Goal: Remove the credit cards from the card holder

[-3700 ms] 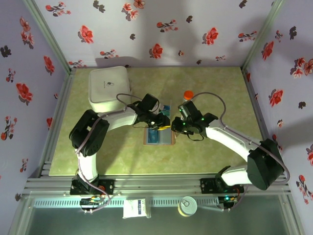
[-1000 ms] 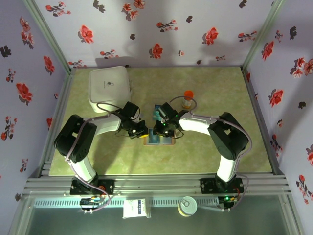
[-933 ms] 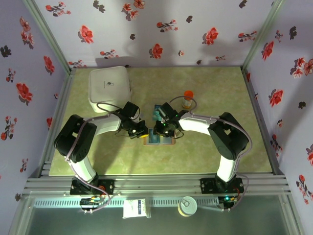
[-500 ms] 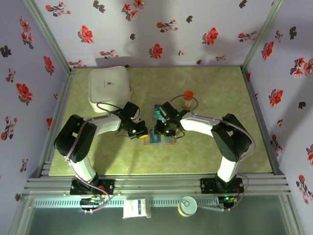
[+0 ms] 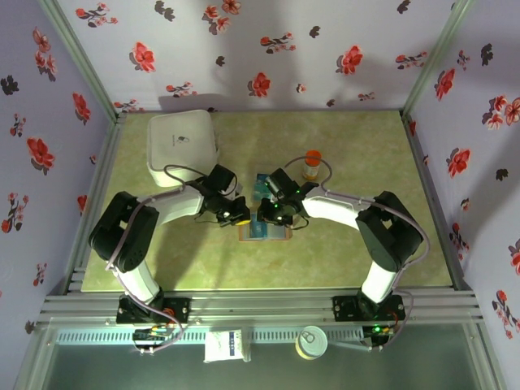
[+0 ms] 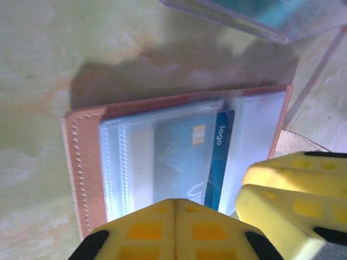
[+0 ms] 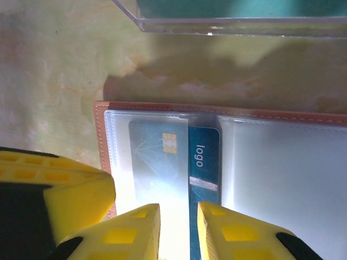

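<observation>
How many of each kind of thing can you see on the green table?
cards: 2, a pale blue card and a dark blue card
card holder: 1
white box: 1
orange-capped bottle: 1
clear case: 1
Total: 6

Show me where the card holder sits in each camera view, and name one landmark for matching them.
Top external: the card holder lies open just below picture centre.
Left wrist: it is mid-frame, with its brown rim at the left.
Right wrist: it spans the lower half, with the brown rim along the left and top.
Shared landmark: the blue card at its fold, marked "logo" in both wrist views.
</observation>
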`<state>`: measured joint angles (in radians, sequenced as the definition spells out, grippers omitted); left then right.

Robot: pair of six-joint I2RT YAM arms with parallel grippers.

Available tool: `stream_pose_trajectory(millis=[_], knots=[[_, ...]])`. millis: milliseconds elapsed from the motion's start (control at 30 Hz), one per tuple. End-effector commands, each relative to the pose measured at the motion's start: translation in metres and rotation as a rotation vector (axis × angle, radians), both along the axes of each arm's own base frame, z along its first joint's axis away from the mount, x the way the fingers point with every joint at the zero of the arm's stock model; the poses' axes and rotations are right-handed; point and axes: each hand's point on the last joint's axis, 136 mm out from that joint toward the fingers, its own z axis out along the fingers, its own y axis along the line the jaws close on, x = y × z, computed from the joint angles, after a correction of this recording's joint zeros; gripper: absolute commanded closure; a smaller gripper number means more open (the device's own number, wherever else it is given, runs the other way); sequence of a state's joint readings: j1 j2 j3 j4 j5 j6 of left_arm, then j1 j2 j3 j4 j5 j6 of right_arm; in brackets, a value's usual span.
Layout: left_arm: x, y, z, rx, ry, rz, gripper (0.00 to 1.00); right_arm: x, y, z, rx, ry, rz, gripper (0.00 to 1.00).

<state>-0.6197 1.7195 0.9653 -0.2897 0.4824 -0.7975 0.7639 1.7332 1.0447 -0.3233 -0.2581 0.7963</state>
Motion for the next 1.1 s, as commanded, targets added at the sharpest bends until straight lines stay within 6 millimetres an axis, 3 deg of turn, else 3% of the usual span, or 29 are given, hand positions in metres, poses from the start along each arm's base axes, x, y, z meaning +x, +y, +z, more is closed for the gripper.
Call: stream_pose_trajectory(millis=[0,467,1067], knots=[[-0.003,-0.005,0.0,0.001,0.009,-0.023,0.94,-0.001,-0.008,0.002,-0.015,-0.012,-0.007,0.74],[-0.013,0.01,-0.031,0.097,0.049,-0.036,0.96,-0.001,-0.009,-0.005,-0.014,0.006,-0.013,0.72],[-0.005,0.009,-0.012,0.083,0.008,-0.025,0.92,0.0,-0.008,-0.022,0.012,0.047,-0.025,0.71]])
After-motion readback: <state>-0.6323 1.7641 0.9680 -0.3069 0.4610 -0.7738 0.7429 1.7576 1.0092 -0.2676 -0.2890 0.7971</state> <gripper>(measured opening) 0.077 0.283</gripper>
